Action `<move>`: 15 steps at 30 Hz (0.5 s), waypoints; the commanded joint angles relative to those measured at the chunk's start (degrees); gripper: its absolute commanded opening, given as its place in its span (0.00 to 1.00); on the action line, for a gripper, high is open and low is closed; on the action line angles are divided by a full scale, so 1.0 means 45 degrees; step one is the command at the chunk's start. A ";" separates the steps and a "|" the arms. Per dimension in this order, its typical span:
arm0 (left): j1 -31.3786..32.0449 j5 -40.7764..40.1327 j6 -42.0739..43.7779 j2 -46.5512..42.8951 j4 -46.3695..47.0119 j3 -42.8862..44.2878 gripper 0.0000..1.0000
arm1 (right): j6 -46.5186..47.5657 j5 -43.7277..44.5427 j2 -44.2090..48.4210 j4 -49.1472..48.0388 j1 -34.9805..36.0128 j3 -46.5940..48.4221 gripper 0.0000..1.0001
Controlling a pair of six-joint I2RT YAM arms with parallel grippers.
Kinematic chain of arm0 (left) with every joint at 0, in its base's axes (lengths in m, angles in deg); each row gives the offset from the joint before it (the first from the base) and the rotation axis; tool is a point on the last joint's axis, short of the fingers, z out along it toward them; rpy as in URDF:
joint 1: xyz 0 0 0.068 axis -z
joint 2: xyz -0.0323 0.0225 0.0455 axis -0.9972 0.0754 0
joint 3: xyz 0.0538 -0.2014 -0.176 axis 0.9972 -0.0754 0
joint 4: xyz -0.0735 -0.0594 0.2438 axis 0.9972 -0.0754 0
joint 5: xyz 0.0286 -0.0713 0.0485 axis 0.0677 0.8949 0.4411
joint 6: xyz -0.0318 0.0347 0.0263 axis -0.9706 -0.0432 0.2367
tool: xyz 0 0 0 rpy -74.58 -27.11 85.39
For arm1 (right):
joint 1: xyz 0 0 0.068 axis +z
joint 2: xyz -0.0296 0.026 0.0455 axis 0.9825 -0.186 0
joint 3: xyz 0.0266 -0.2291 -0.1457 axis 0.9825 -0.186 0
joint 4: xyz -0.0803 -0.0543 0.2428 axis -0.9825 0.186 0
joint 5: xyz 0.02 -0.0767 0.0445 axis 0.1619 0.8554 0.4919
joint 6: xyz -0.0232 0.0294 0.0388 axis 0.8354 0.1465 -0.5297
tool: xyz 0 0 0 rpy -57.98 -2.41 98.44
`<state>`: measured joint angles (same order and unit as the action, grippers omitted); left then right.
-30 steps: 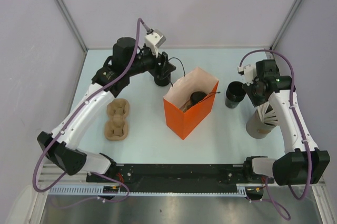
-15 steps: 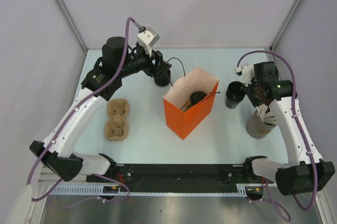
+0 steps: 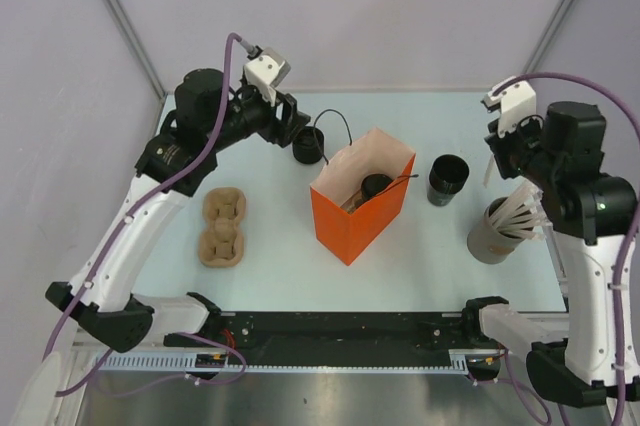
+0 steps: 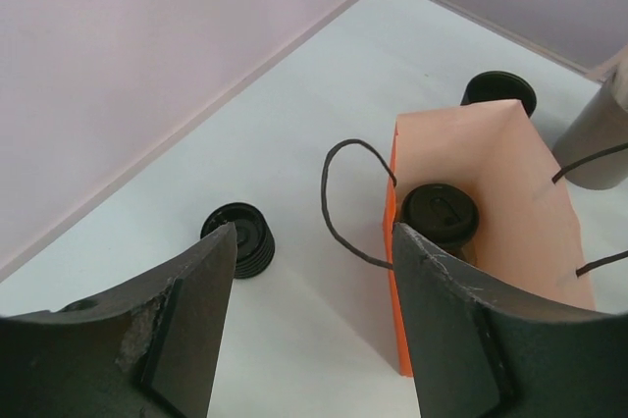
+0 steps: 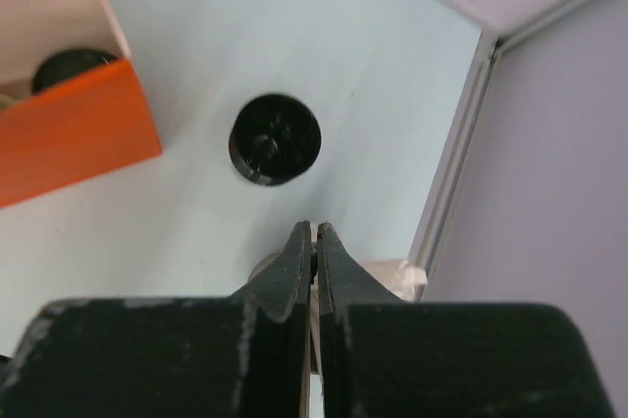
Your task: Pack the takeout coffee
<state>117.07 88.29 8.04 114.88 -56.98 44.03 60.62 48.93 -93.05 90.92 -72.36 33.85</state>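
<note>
Orange bag [image 3: 350, 221], one cup [image 3: 376, 185] inside, parts the arms; left gripper [image 4: 314, 234] released, backed off the rear stack of lids; right gripper [image 5: 314, 230] clenched, perhaps on a stick [image 3: 488, 171], risen over the tub [image 3: 490, 238]

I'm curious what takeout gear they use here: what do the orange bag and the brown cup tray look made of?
Orange bag: likely paper, matte; it stands in crisp folded creases, with a pale uncoated inside. Brown cup tray: probably moulded pulp, rough and dull, with soft rounded wells.
</note>
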 commanded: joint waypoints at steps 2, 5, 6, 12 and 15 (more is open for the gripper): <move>-0.0413 -0.0850 0.0694 -0.0595 -0.0406 0.0294 0.70 | -0.0501 -0.1699 0.0382 -0.0748 0.0025 0.2281 0.00; -0.0726 -0.0870 0.0714 -0.0810 -0.0387 -0.0038 0.70 | -0.0930 -0.2655 0.0401 -0.0865 0.0025 0.3219 0.00; -0.0805 -0.0851 0.0714 -0.0907 -0.0406 -0.0116 0.70 | -0.1086 -0.3257 0.0401 -0.0827 0.0025 0.3395 0.00; -0.1410 -0.1065 0.0655 -0.1142 -0.0445 -0.0449 0.70 | -0.2043 -0.5660 0.0577 -0.1801 0.0045 0.3944 0.00; -0.1762 -0.1279 0.0636 -0.1337 -0.0387 -0.0819 0.70 | -0.2610 -0.6854 0.0149 -0.2213 0.0025 0.4450 0.00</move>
<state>111.00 84.84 10.14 110.93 -59.07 42.06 53.65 28.23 -90.45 85.72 -72.36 50.48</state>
